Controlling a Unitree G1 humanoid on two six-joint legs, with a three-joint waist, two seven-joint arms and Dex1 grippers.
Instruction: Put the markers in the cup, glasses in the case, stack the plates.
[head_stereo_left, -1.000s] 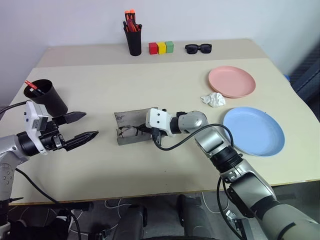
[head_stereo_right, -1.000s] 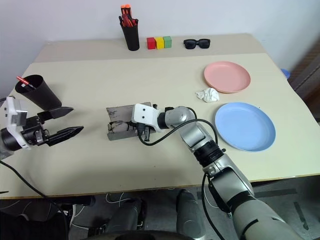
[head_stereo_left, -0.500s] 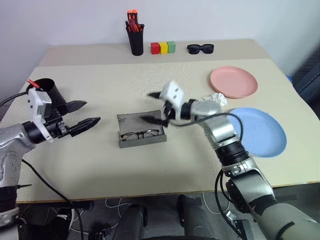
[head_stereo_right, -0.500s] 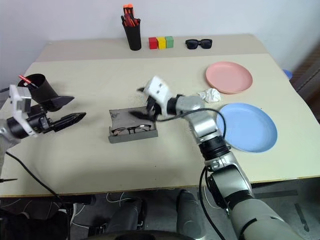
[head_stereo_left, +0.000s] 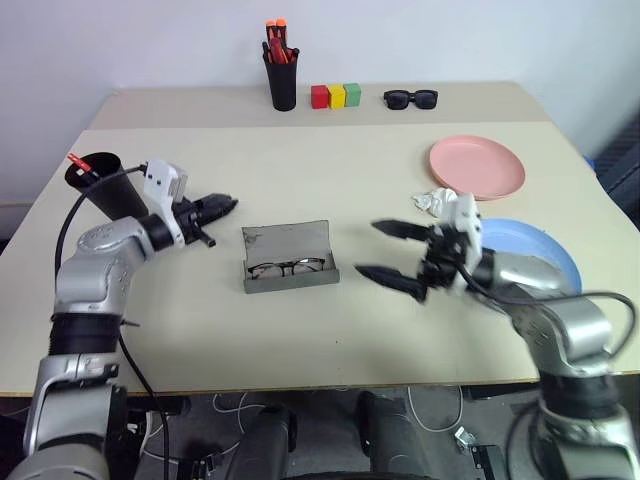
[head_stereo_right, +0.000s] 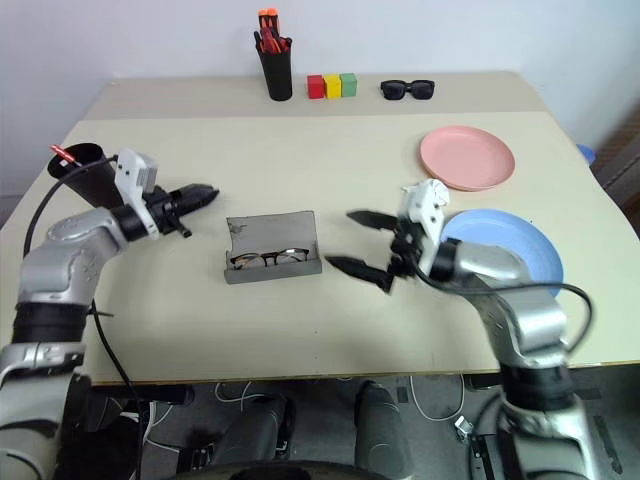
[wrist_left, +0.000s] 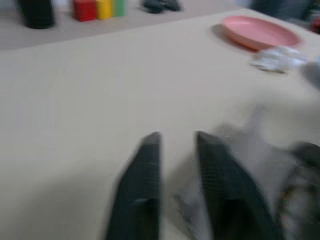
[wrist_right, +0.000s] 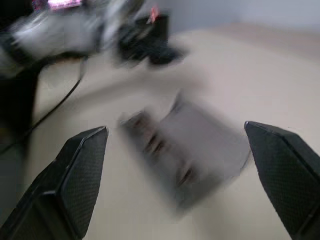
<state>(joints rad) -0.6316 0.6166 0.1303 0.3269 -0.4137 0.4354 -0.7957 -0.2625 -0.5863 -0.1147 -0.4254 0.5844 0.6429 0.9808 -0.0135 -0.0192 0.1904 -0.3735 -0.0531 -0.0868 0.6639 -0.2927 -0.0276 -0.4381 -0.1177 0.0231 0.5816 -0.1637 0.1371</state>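
Near the table's middle the case (head_stereo_left: 289, 257) lies open, lid up, with the glasses (head_stereo_left: 286, 268) already in its tray, so I judge the step in hand is shutting that lid. My left gripper (head_stereo_left: 222, 204) has its fingers nearly closed, holds nothing, and sits just beside the lid's left end. I want to bring it behind the lid's top edge and push it down toward me in one slow arc, checking first that the temples lie flat so the shell doesn't pinch them. My right gripper (head_stereo_left: 392, 250) stands wide open and empty just right of the case, well placed to brace the tray if it slides.

At the left edge the cup (head_stereo_left: 105, 187) holds a red marker (head_stereo_left: 78, 162); the white one I can't make out. On the right, the pink plate (head_stereo_left: 478, 166) and blue plate (head_stereo_left: 545, 257) lie apart, unstacked, with a crumpled tissue (head_stereo_left: 432, 201) between them. Along the far edge stand a pen holder (head_stereo_left: 281, 82), coloured blocks (head_stereo_left: 336, 96) and sunglasses (head_stereo_left: 410, 98), well clear. Nothing blocks the lid.
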